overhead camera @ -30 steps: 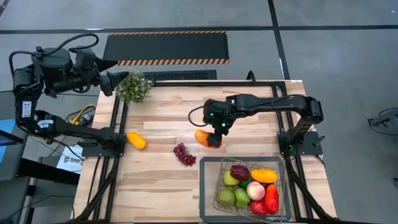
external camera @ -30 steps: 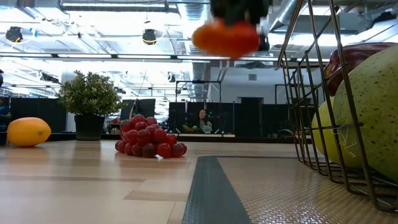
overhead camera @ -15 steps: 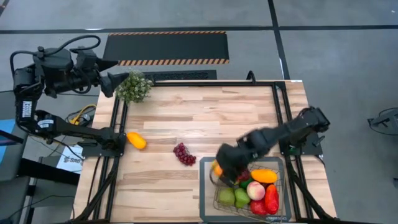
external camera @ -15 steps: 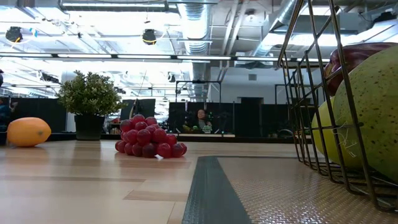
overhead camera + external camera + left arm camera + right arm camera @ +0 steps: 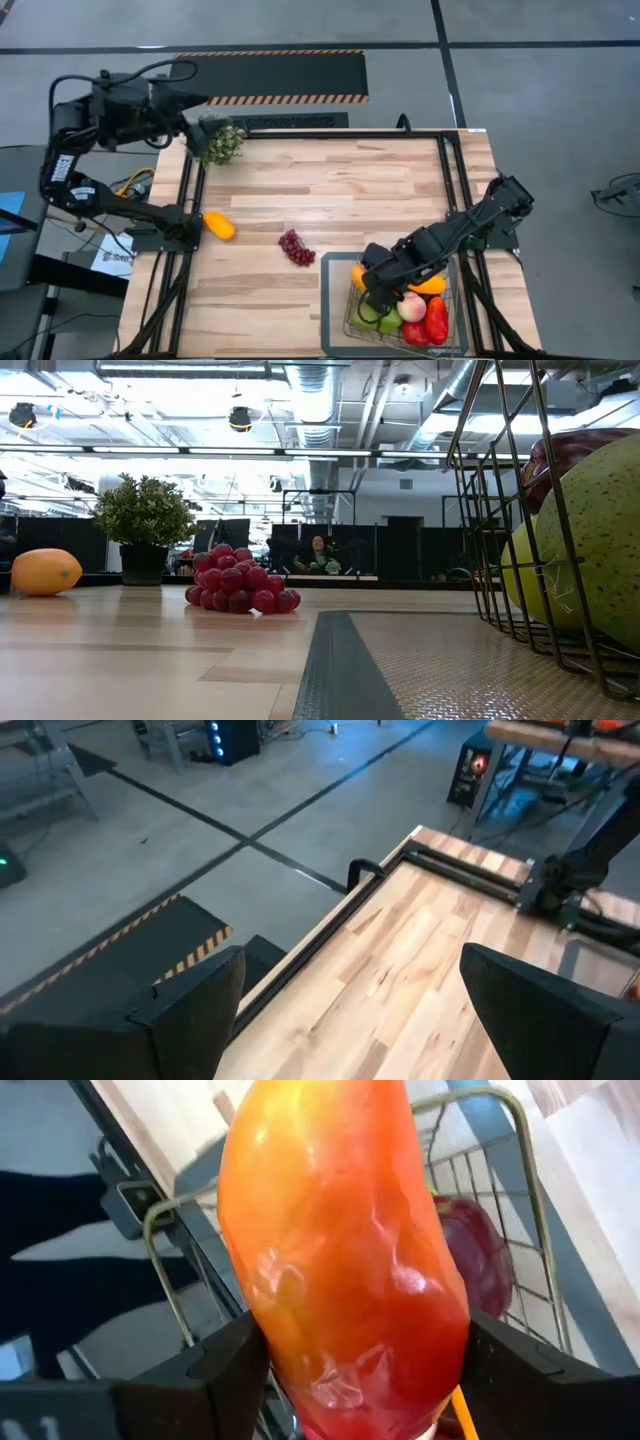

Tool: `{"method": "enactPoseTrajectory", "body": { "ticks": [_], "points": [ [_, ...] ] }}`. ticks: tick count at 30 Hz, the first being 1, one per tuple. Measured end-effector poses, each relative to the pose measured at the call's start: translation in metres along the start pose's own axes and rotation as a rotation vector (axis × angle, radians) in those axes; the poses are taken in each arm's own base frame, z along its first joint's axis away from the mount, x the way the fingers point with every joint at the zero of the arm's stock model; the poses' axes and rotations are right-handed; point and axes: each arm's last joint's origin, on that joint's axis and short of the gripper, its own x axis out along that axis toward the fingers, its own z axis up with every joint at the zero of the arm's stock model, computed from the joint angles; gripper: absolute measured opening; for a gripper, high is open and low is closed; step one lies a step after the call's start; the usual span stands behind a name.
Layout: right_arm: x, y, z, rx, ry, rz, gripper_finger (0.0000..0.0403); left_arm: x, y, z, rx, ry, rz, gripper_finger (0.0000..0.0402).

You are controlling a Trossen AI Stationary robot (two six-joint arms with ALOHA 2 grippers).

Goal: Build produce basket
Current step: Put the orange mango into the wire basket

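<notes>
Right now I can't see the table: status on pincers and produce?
Right pincer shut on orange-red pepper, over basket. Left pincer open, parked by potted plant. Grapes and orange fruit left on table. Nothing blocking.

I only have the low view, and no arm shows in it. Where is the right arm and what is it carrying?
Observer: The right tool is over the basket, at its left end, shut on an orange-red pepper.
Operator: I see grapes and an orange fruit on the table. Anything else out?
Observer: No. The grapes and the orange fruit are the only produce outside the basket; there is also a potted plant at the far left corner.
Operator: And the left arm?
Observer: The left tool is open and empty, up by the potted plant.
</notes>
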Motion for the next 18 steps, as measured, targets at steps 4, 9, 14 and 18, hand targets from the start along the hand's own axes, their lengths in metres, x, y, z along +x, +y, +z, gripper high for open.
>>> {"method": "enactPoseTrajectory", "body": {
  "ticks": [4,9,14,18],
  "points": [
    [0.000,-0.009,0.005,-0.025,0.020,-0.056,0.0280,0.005,-0.002,0.003,0.017,-0.004,-0.002,0.0359],
    [-0.001,-0.014,0.009,-0.090,0.032,-0.080,0.0281,0.001,-0.002,0.007,-0.009,-0.060,-0.012,0.0359],
    [-0.001,-0.012,0.005,-0.171,0.040,-0.081,0.0281,-0.001,-0.001,0.007,-0.039,-0.070,-0.015,0.0359],
    [0.003,-0.012,0.003,-0.214,0.046,-0.083,0.0281,-0.001,-0.001,0.007,-0.055,-0.069,-0.016,0.0359]
  ]
}}
